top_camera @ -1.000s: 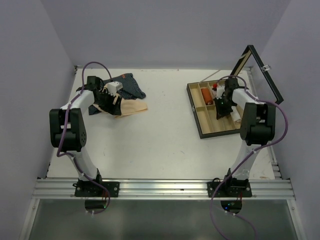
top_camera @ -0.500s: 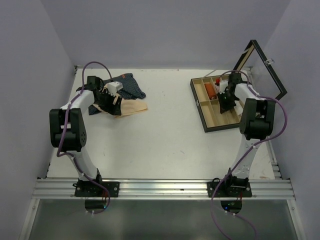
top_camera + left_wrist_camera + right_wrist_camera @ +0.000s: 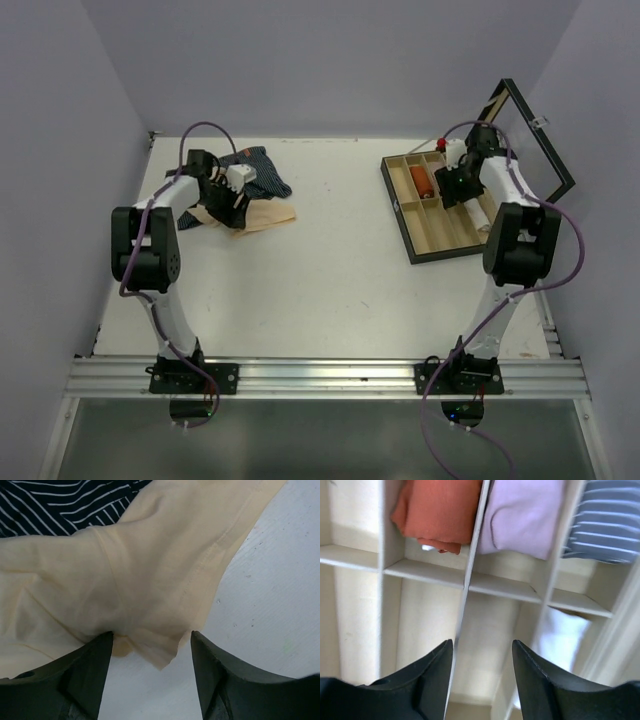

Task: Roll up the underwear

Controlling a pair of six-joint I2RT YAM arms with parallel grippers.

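Only the beige underwear (image 3: 150, 565) corner lies between left gripper (image 3: 151, 639) jaws.

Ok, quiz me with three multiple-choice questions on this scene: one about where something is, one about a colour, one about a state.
1. The left fingers hover over:
A. the beige garment
B. the table's near edge
C. the table's middle

2. In the right wrist view, the leftmost roll in the wooden box is:
A. green
B. orange-red
C. black

3. The box's lid is:
A. shut
B. lying flat on the table
C. raised open

Answers:
1. A, a beige corner lies between the open fingers.
2. B, it sits orange-red beside a lilac roll.
3. C, the top view shows its frame standing up at the box's far-right side.
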